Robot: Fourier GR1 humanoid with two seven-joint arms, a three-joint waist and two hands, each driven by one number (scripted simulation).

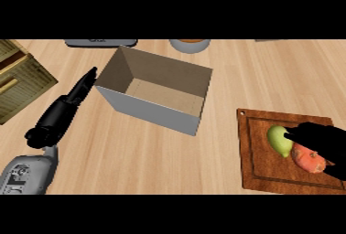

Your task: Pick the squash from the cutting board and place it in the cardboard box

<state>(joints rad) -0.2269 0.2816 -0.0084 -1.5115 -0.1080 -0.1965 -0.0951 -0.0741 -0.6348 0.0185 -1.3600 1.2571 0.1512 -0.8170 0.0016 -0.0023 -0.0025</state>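
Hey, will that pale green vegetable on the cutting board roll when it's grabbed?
Probably: the green vegetable is rounded and looks smooth, so it may roll or slip. It looks solid, so it is likely stiff.

Black right hand (323, 140) hiding part of the pale green squash (277, 138) and orange-red vegetable (310, 162), brown wooden cutting board (260, 155) cut off at its near right corner, grey round vessel (190, 45) cropped at the far edge of the surface (270, 68)

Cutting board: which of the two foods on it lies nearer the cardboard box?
The pale green one, left of the orange-red one that the right robot hand partly covers.
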